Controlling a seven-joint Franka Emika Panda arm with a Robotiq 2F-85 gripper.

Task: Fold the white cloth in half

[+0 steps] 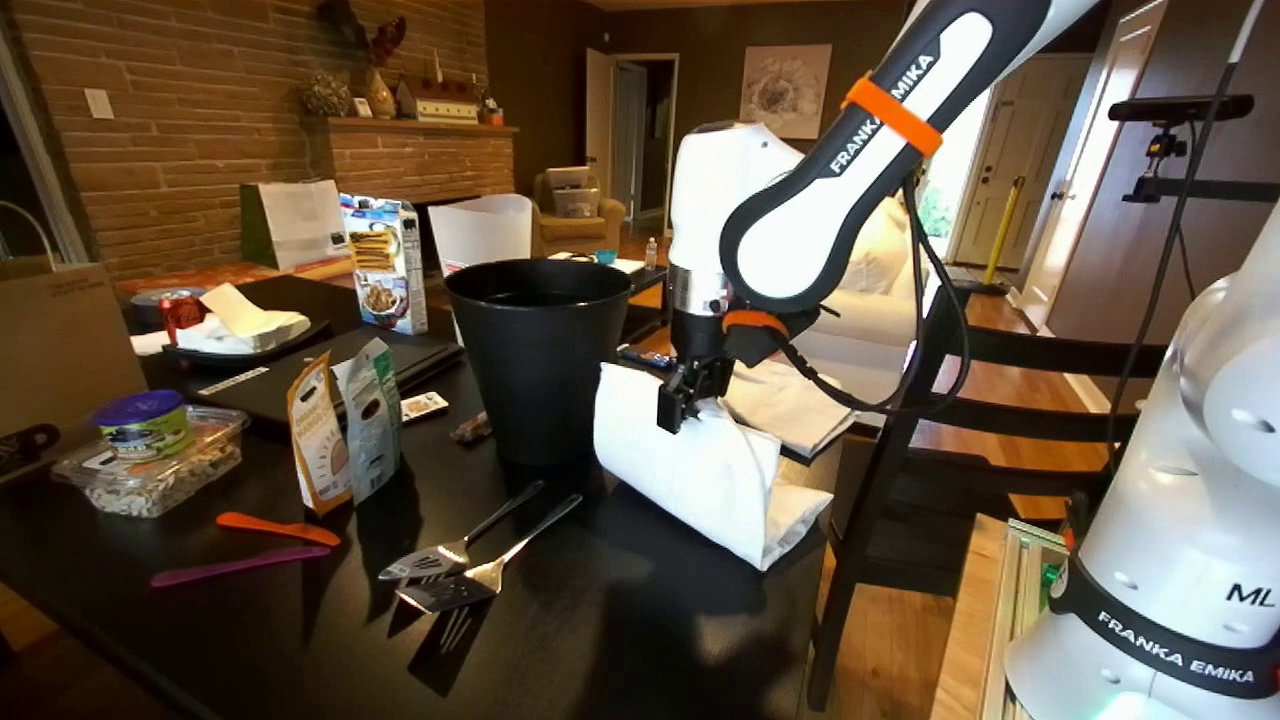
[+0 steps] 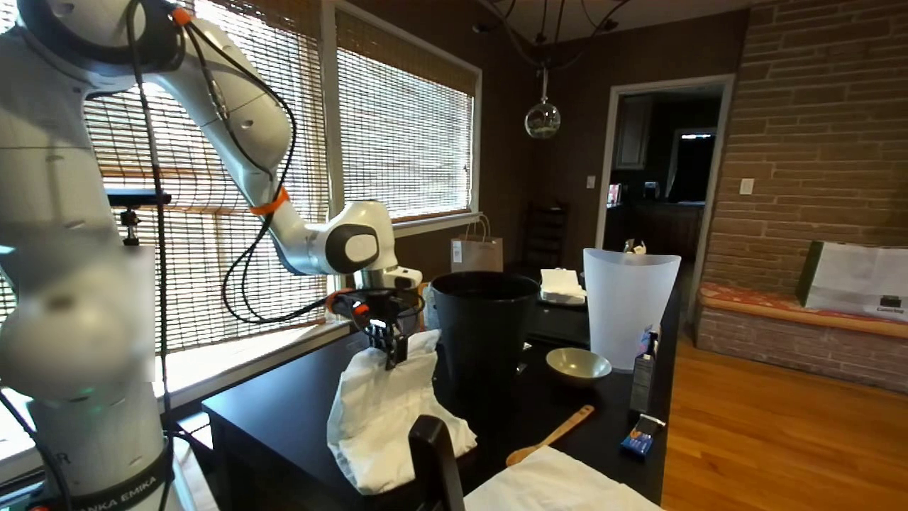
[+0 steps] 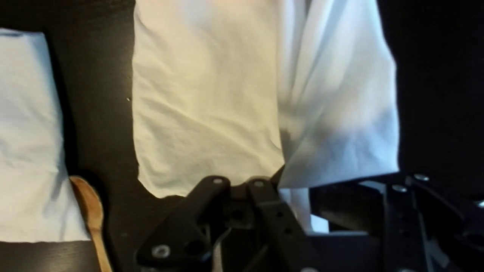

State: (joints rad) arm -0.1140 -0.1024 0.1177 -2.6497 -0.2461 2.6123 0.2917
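The white cloth (image 1: 680, 470) stands partly raised at the table's edge, its upper part lifted and bent over a flat lower part. It also shows in an exterior view (image 2: 386, 419) and in the wrist view (image 3: 204, 94), where a bluish flap hangs on the right. My gripper (image 1: 692, 398) is at the cloth's raised top, with its fingers around the fabric. It shows in an exterior view (image 2: 394, 349) and in the wrist view (image 3: 325, 204). It looks shut on the cloth; the fingertips themselves are partly hidden by fabric.
A black bin (image 1: 540, 380) stands close beside the cloth. A smaller folded white cloth (image 2: 557, 486) and a wooden spoon (image 2: 550, 436) lie on another side. Metal spatulas (image 1: 465, 575) and two pouches (image 1: 345, 430) are on the table. A dark chair (image 1: 900, 440) stands at the edge.
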